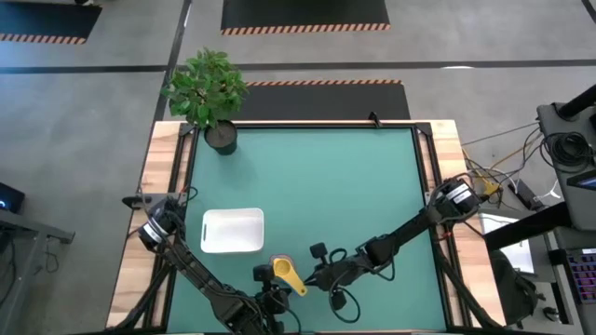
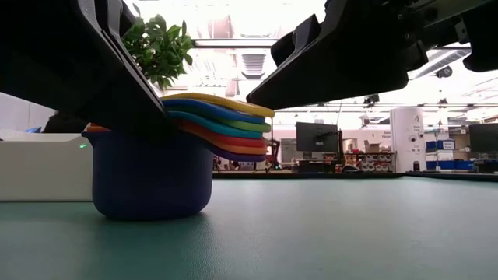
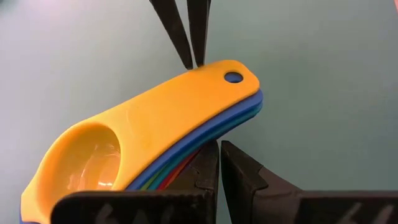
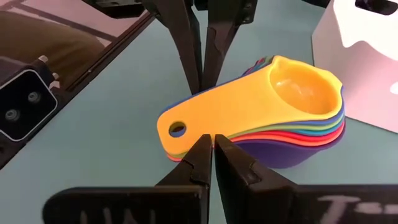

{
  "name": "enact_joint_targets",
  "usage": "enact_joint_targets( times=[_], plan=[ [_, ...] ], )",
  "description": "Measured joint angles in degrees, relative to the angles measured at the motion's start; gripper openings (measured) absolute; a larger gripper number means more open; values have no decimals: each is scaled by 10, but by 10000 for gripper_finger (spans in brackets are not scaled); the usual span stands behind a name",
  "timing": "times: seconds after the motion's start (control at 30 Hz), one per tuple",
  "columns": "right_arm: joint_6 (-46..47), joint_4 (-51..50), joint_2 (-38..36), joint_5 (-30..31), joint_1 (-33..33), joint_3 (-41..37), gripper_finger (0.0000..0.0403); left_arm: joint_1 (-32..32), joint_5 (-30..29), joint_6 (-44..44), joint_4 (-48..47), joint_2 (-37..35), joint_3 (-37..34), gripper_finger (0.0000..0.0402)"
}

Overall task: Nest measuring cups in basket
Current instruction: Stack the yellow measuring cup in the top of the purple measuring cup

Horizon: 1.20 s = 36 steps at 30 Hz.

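Observation:
Several measuring cups [image 4: 273, 106] stand nested in one stack on the green mat, purple at the bottom [image 2: 152, 183] and yellow on top [image 1: 282, 272]. Their flat handles [image 2: 226, 124] fan out over one another. The stack stands just near-right of the white basket [image 1: 233, 230], outside it. My left gripper [image 3: 219, 144] is shut at the handles' near-left side. My right gripper [image 4: 211, 138] is shut at their far-right side. The two sets of fingertips face each other across the handles. My left gripper meets the near-left side edge of the stacked handles [image 3: 214, 127], about halfway along them, with its shut fingertips. It slants down from the table's near side, across the handles. The stack stays on the mat. My right gripper sets its shut fingertips against the opposite side edge of the yellow handle [image 4: 199, 127], a little way in from the hole at its free end. It slants down from the table's right, across the handle.
A potted plant [image 1: 209, 88] stands at the table's far-left corner, well away. Open green mat [image 1: 345, 186] lies across the middle and far right. Both arms crowd the near middle of the table around the stack. The room's desks and monitors show beyond the far edge.

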Motion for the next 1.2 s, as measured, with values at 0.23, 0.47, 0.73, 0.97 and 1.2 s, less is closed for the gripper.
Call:
enact_joint_targets(
  times=[0.23, 0.47, 0.73, 0.97, 1.2],
  plan=[
    [1, 0, 0, 0, 0, 0, 9, 0, 0, 0, 0, 0, 0, 0],
    [2, 3, 0, 5, 0, 0, 9, 0, -1, 0, 0, 0, 0, 0],
    [6, 14, 8, 4, 0, -1, 9, 0, -14, 0, 0, 0, 0, 0],
    [-3, 7, 4, 5, 0, -1, 9, 0, -14, -3, -1, 0, 0, 0],
    [-3, -28, -19, 5, 0, 0, 9, -4, 15, -5, -13, -11, 1, 0]
  ],
)
